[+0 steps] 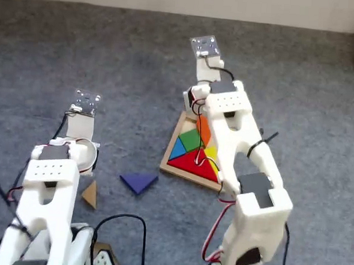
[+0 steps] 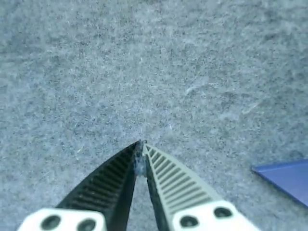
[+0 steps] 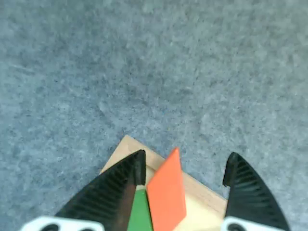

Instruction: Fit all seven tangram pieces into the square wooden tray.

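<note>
1. The wooden tray [image 1: 171, 143] is partly filled. The orange piece [image 3: 166, 192] at its far corner looks tilted, so I think it may jam against the green piece [image 3: 139, 214] if pushed down crooked.
2. The right gripper [image 3: 186, 155] hangs over that corner, jaws wide apart around the orange piece, clamping nothing.
3. The left gripper [image 2: 142, 144], well apart from the tray, has its jaws together and empty.
4. The blue triangle [image 1: 139, 181] and the smaller tan triangle [image 1: 89, 194] lie outside the tray, not yet fitted.

Square wooden tray [image 1: 186, 173] partly filled, big red triangle [image 1: 193, 163] along its near edge, green square [image 1: 190, 139], small light blue triangle [image 1: 178, 149], yellow piece [image 1: 212, 152], orange piece [image 3: 167, 192] at the far corner, dark blue triangle [image 1: 139, 181] loose near the tray, small tan triangle [image 1: 89, 194] farther off.
</note>
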